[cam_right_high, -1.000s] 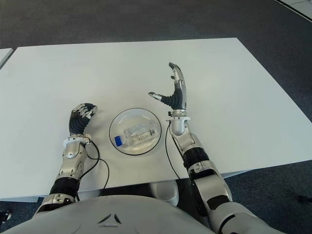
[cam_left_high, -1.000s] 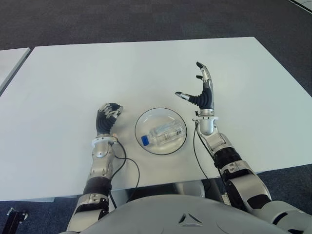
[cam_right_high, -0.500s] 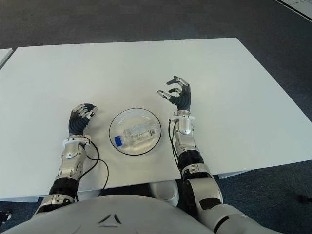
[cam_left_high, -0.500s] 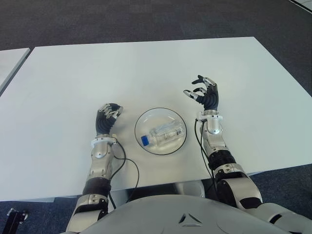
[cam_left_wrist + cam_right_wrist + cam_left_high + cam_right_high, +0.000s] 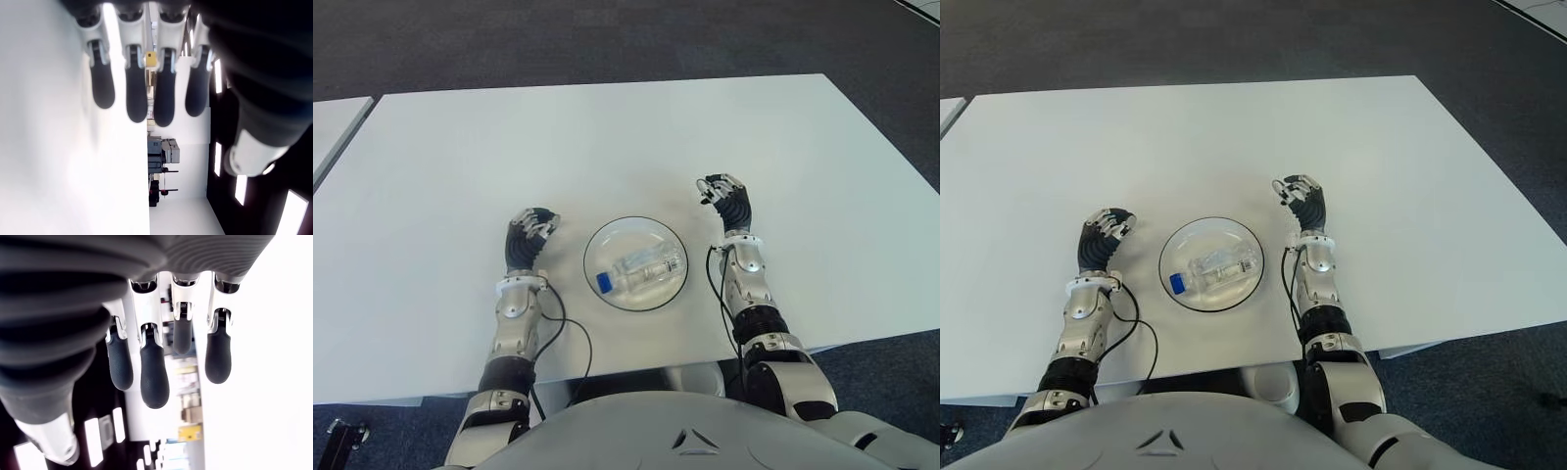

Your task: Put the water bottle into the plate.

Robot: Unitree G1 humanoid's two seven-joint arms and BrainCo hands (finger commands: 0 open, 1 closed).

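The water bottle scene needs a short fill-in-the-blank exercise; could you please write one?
1. The water bottle lies on its side inside the ____.
2. The bottle's cap is coloured ____.
3. The right hand, fingers curled, holds ____.
4. The left hand shows on the plate's ____ side.

Missing words: plate; blue; nothing; left

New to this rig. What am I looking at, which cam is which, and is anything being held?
It is a humanoid robot with two arms ending in fingered hands. The two wide pictures come from its head camera, looking down at a white table. The two close-ups sit on the wrists and show each hand's own fingers. A clear water bottle with a blue cap lies on its side in a glass plate. The left hand shows left of the plate, the right hand right of it; both are curled and hold nothing.
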